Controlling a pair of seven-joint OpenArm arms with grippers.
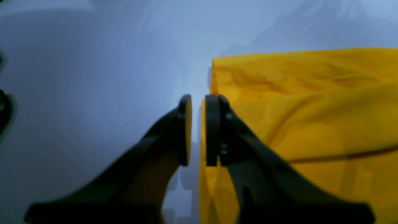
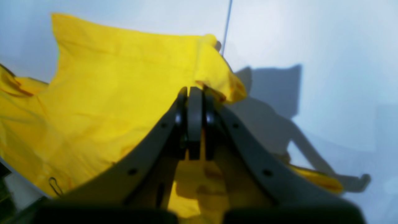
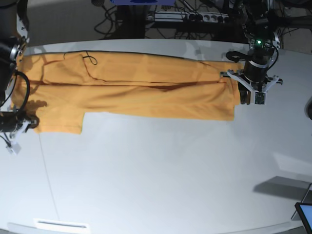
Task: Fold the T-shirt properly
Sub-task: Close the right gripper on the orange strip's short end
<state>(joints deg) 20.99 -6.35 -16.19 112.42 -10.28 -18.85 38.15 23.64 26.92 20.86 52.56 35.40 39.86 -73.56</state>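
Observation:
The orange-yellow T-shirt (image 3: 136, 92) lies in a long band across the far side of the white table (image 3: 156, 170), folded lengthwise and wrinkled. My left gripper (image 3: 252, 97) is at the shirt's right end. In the left wrist view the left gripper (image 1: 196, 124) has its jaws a narrow gap apart with bare table between them, and the T-shirt's (image 1: 311, 109) edge lies just right of it. My right gripper (image 3: 24, 122) is at the shirt's left end. In the right wrist view the right gripper (image 2: 196, 93) is shut, pinching a fold of the T-shirt (image 2: 108, 93).
Cables and a power strip (image 3: 195, 17) run behind the table's far edge. A tablet corner (image 3: 304, 214) shows at the front right. A white label strip (image 3: 61, 224) lies at the front left edge.

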